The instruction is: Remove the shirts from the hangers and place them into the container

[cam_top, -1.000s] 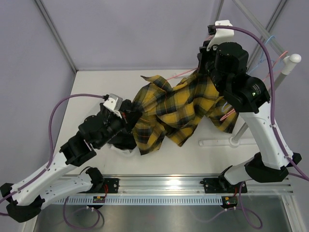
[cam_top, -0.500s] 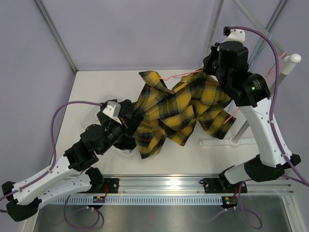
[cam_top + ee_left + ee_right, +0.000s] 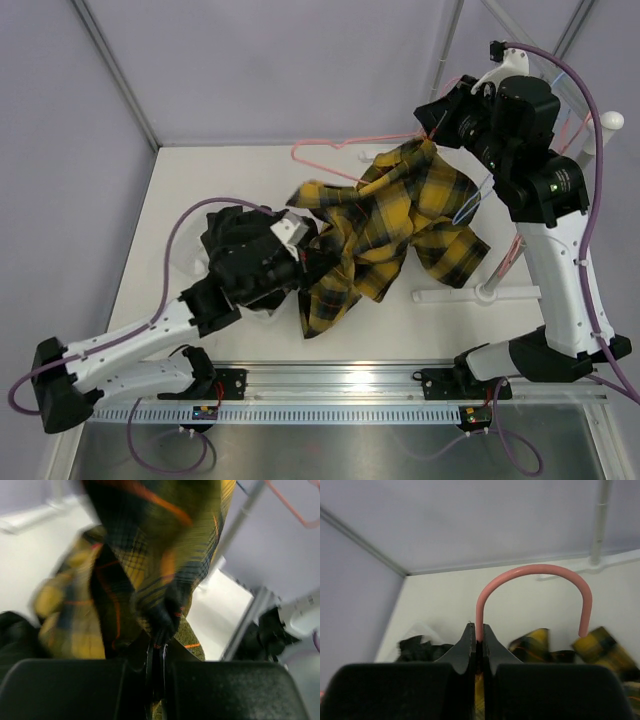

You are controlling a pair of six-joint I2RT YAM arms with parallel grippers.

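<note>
The yellow-and-black plaid shirt (image 3: 395,225) hangs stretched between my two grippers above the table. My left gripper (image 3: 305,262) is shut on its lower part, and the left wrist view shows plaid cloth (image 3: 150,545) pinched at the fingertips (image 3: 156,650). High at the back right, my right gripper (image 3: 437,125) is shut on the hook of a pink hanger (image 3: 535,572). The hanger's wire (image 3: 375,139) sticks out bare to the left of the shirt. A black shirt (image 3: 235,235) lies in the container (image 3: 417,629), which sits mostly hidden under my left arm.
The white pole with a round knob (image 3: 606,124) stands at the right, its base bar (image 3: 455,295) lying on the table. More pink hangers (image 3: 512,255) and a light blue one (image 3: 470,207) hang by the pole. Grey walls close in the back and both sides.
My right gripper has stayed nearly in place, with the hanger's wire now bare on the left. My left gripper has swung right with the plaid cloth, and the shirt has bunched narrower.
</note>
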